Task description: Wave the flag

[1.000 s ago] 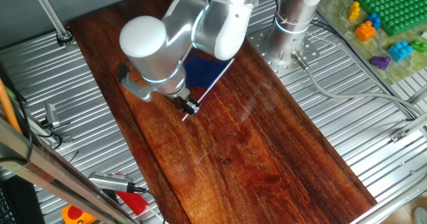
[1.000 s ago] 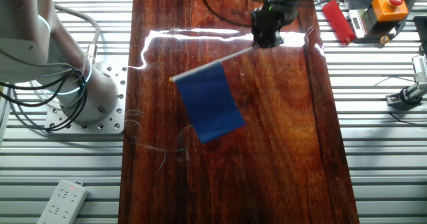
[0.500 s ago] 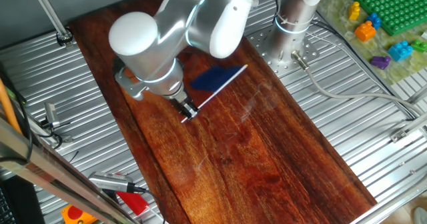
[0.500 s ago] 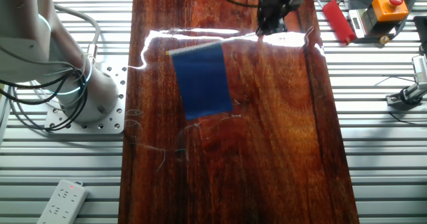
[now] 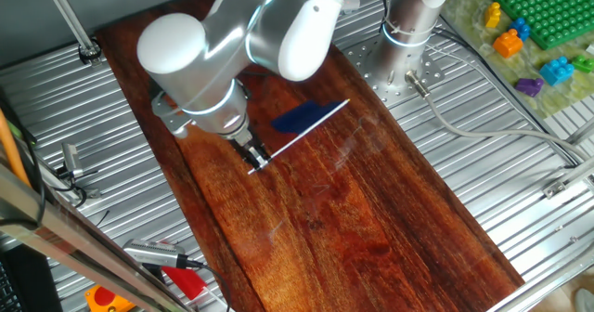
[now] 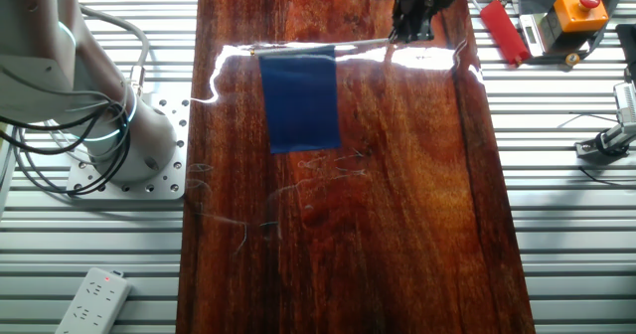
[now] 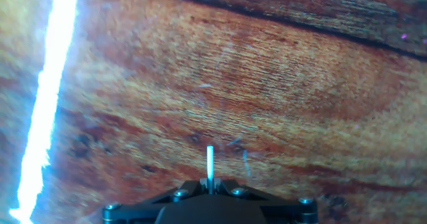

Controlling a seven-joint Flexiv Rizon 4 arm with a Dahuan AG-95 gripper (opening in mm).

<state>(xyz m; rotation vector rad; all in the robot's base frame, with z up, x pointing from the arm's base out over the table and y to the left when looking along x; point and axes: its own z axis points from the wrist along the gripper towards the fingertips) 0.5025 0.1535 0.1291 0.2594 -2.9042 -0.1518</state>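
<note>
The flag (image 5: pixel 299 118) is a small dark blue cloth on a thin white stick. My gripper (image 5: pixel 257 158) is shut on the stick's lower end and holds the flag just above the dark wooden board (image 5: pixel 353 210). In the other fixed view the cloth (image 6: pixel 300 101) hangs down from the level stick, and the gripper (image 6: pixel 409 31) holds the stick's right end. In the hand view only a short white stub of the stick (image 7: pixel 209 163) shows between the closed jaws; the cloth is out of view there.
The arm's base (image 5: pixel 405 33) stands at the board's far side. A green baseplate with toy bricks (image 5: pixel 538 24) lies at the far right. A red flag (image 6: pixel 503 30) and an orange button box (image 6: pixel 579 11) lie beside the board. A power strip (image 6: pixel 94 296) lies at the lower left.
The gripper has swung the flag: in the other fixed view the stick turned from slanted to level and the cloth moved up and left. The arm shifted slightly left.
</note>
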